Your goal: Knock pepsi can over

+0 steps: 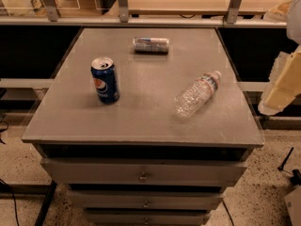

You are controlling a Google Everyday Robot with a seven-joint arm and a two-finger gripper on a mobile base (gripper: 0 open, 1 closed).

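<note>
The pepsi can (105, 79) is dark blue with a round red-white-blue logo and a silver top. It stands upright on the left part of the grey cabinet top (141, 121). My gripper (282, 86) shows as a pale shape at the right edge of the view. It is beyond the cabinet's right side, well above the top and far from the can.
A silver-grey can (151, 44) lies on its side at the back middle. A clear plastic bottle (197, 93) lies on its side at the right. The cabinet has drawers (143, 172) below. A rail and desks (178, 4) run behind.
</note>
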